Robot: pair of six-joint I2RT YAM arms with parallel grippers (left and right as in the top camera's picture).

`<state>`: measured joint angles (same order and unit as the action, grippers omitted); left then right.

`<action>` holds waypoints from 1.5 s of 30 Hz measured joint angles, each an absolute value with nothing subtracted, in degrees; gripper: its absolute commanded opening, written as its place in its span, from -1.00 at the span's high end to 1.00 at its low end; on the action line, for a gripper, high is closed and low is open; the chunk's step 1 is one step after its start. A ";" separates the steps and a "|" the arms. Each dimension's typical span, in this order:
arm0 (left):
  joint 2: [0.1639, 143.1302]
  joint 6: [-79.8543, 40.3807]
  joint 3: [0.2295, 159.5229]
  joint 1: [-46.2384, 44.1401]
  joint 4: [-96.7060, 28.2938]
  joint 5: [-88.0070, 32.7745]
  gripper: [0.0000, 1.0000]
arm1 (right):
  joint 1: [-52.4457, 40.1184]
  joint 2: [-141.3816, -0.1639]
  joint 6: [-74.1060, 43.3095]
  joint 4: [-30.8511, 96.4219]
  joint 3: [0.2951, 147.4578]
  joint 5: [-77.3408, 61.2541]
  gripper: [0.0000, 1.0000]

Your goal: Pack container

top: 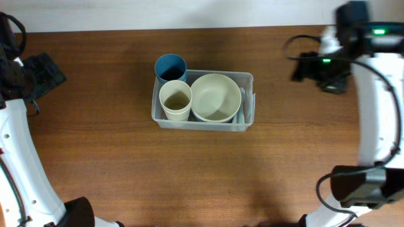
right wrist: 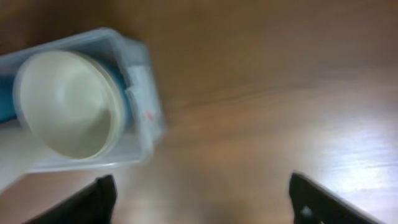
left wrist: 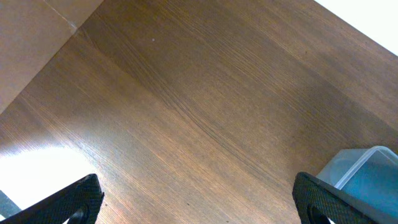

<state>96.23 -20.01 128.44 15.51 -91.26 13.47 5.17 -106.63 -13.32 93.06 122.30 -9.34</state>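
The clear plastic rectangular container (top: 202, 127) stands mid-table; it holds a blue cup (top: 170, 67), a cream cup (top: 175, 99) and a round cream bowl (top: 216, 97); packing seems nearly finished. The left gripper (left wrist: 198, 200) and right gripper (right wrist: 200, 194) are spread wide, empty and well apart from it; any next move first needs a further item, and none is visible.

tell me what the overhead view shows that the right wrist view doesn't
Only the overhead: the left arm, and the blue cup and cream cup seen whole. Only the right wrist: its own fingers, spread wide with nothing between them, and the container end wall close up. Both: the container, the cream bowl in it, the wooden table.
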 measured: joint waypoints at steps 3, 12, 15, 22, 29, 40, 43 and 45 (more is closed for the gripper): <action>96.23 -20.01 128.44 15.51 -91.29 13.47 -0.99 | 8.75 -106.19 -13.13 96.49 124.36 -7.01 -0.90; 96.23 -20.01 128.44 15.51 -91.29 13.47 -0.99 | 10.98 -106.13 -12.86 96.99 124.55 -5.17 -0.98; 96.23 -20.01 128.44 15.51 -91.26 13.47 -0.99 | 11.00 -106.13 -12.84 96.99 124.57 -5.08 -0.98; 96.23 -20.01 128.44 15.51 -91.29 13.47 -0.99 | 11.00 -106.13 -12.86 96.99 124.55 -3.88 -0.98; 96.23 -20.01 128.44 15.51 -91.29 13.47 -0.99 | 11.00 -106.13 -10.35 96.99 124.55 -3.86 -0.98; 96.23 -20.01 128.44 15.51 -91.26 13.50 -0.99 | 8.08 -102.13 -4.27 89.25 121.73 -2.98 -0.98; 96.23 -20.01 128.44 15.51 -91.26 13.50 -0.99 | 3.62 -93.95 -3.99 79.57 114.80 -2.00 -0.98; 96.23 -20.01 128.44 15.51 -91.29 13.52 -0.99 | 0.08 -85.93 -3.81 72.73 107.53 -1.23 -0.98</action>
<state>96.23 -20.01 128.44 15.51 -91.29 13.52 0.08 -85.93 -3.81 72.73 107.53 -1.23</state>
